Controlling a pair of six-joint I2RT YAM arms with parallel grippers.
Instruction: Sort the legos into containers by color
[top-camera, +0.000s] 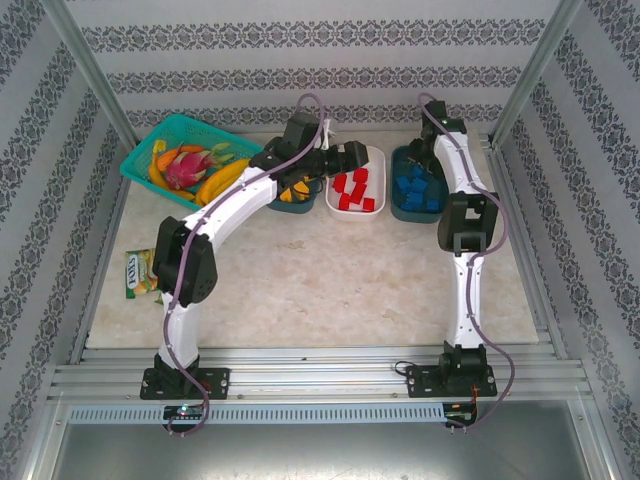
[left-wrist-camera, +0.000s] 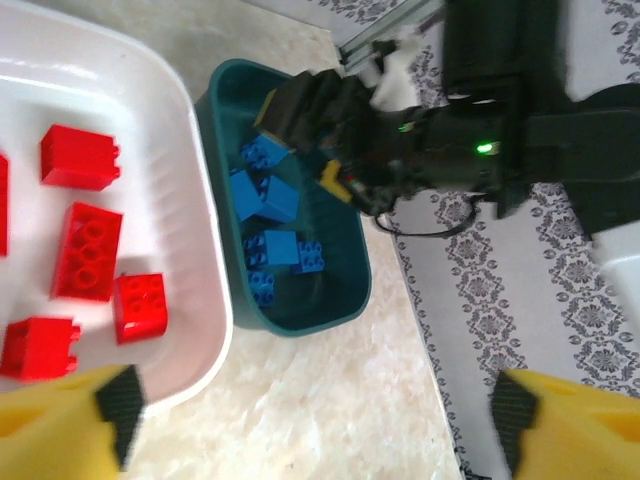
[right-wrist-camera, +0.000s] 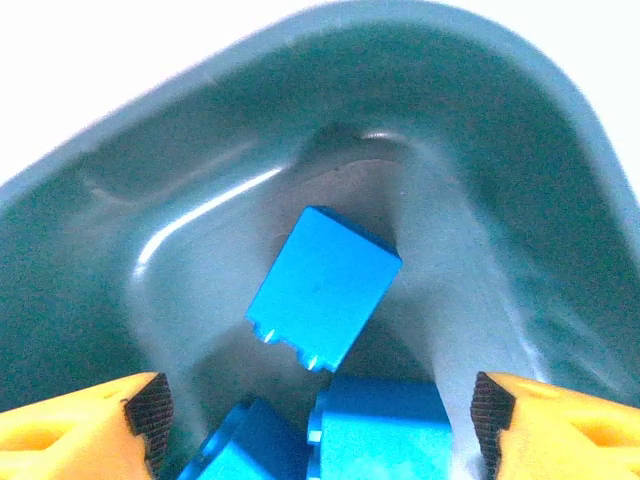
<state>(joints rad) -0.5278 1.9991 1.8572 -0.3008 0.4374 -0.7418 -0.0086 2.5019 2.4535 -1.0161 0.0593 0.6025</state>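
The left gripper (left-wrist-camera: 315, 430) hangs near the white tub (left-wrist-camera: 190, 140), its yellow fingers (left-wrist-camera: 60, 425) spread wide with nothing between them. From the left wrist, the white tub lies at 10 o'clock of the fingertips and the right teal tub (left-wrist-camera: 345, 300) at 12 o'clock. The white tub sits at 12 o'clock on the table (top-camera: 320, 290), the middle one in a row of three, and the red bricks (left-wrist-camera: 88, 250) lie loose on its floor. Just beside it at 3 o'clock, the right teal tub has blue bricks (left-wrist-camera: 265, 195) heaped inside. The right gripper (right-wrist-camera: 320, 425) is down over this tub, jaws parted wide and gripping nothing. A tilted blue brick (right-wrist-camera: 325, 288) sits ahead of its fingertips, apart from both, but I cannot tell whether it rests on the tub's wall. At 9 o'clock from the white tub, the left teal tub (top-camera: 284, 206) holds yellow-orange bricks (top-camera: 296, 193), partly hidden by the left arm. A basket (top-camera: 145, 145) of fruit sits at 10 o'clock on the table, and a snack packet (top-camera: 140, 272) lies at 8 o'clock
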